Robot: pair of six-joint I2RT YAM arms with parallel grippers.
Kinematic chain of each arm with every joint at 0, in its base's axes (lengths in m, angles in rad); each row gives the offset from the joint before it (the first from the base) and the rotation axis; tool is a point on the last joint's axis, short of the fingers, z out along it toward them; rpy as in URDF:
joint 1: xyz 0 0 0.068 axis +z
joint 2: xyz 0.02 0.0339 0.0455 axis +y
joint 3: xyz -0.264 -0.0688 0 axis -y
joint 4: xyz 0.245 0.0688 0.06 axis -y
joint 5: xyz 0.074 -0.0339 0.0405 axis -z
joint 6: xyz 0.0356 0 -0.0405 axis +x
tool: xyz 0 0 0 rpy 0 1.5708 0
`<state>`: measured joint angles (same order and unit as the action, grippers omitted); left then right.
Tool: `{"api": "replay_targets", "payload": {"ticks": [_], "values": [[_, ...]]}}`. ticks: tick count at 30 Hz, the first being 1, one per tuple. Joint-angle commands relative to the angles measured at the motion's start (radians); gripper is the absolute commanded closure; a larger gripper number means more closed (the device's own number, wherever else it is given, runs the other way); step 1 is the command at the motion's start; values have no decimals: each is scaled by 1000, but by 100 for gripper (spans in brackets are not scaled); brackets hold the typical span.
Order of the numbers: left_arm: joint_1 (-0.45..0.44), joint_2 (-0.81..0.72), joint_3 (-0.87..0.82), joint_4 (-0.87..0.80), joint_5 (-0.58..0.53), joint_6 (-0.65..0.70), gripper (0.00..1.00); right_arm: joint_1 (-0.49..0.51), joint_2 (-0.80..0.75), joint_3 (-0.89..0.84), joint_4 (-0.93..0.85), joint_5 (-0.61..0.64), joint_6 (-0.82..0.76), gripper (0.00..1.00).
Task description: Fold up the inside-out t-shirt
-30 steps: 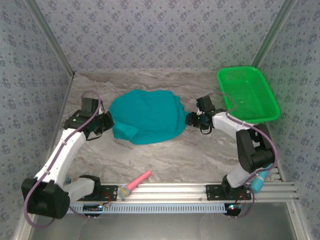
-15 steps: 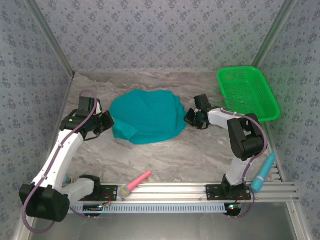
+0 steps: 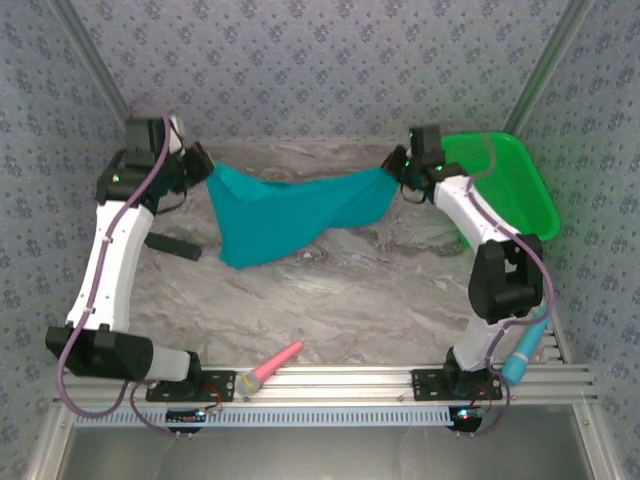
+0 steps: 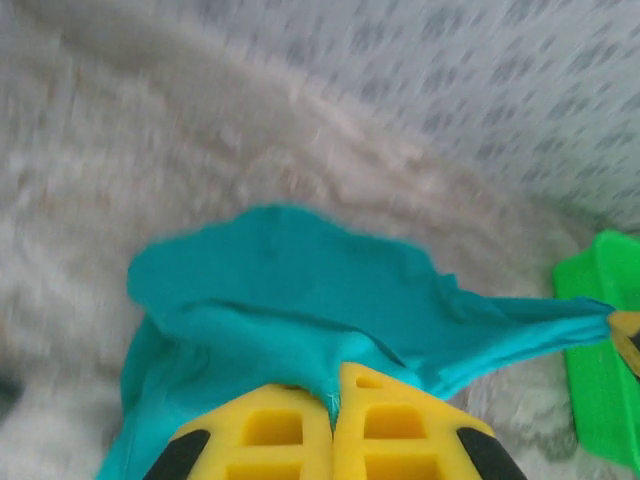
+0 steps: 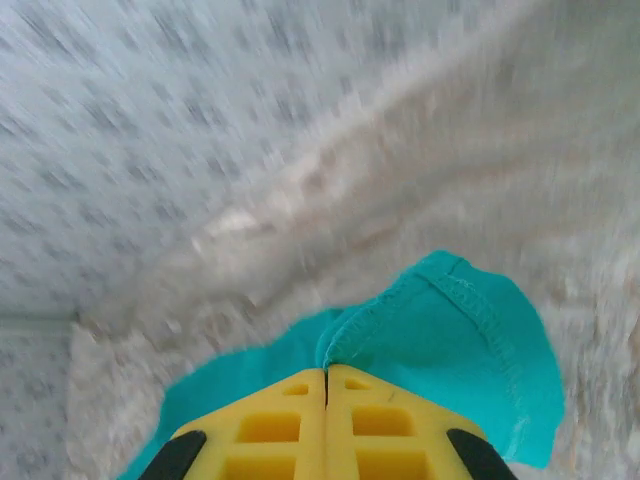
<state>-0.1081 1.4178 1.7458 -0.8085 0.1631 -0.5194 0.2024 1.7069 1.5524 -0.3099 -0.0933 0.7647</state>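
Marbled tabletop; teal t-shirt stretched between left pincer and right pincer, each clamped on cloth edge.

Bright, even light, soft shadows overhead; both wrist views smeared by motion blur

Robotics lab cell: blue-patterned wall panels are enclosing the grey marbled tabletop beneath the yellow fingers, with a slotted aluminium rail bordering it.
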Motion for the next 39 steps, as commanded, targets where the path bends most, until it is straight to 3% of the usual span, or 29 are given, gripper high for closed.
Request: {"api": "replay_targets", "payload": {"ticks": [1,5,9,15,19,26,31,35,39], "values": [[8,-17,157,-5,-36,66,100,-4,-140,72,-125,143,-48,100],[8,-101,171,34,-7,75,100,30,-345,13,-186,276,-82,100],[-4,-210,75,59,69,63,100,99,-573,-123,-211,395,-79,100],[-43,-327,-15,98,48,82,100,114,-713,-155,-316,418,-62,100],[-42,-275,12,124,-28,81,100,79,-627,-70,-332,427,-104,100],[-40,50,215,124,-33,101,100,-50,-298,108,-214,318,-127,100],[-18,313,500,71,-47,142,100,-92,-27,376,-206,257,-220,100],[8,542,869,-50,-15,130,100,-137,173,728,-367,132,-234,100],[8,649,1170,-137,5,168,100,-127,203,854,-397,114,-270,100]]}}
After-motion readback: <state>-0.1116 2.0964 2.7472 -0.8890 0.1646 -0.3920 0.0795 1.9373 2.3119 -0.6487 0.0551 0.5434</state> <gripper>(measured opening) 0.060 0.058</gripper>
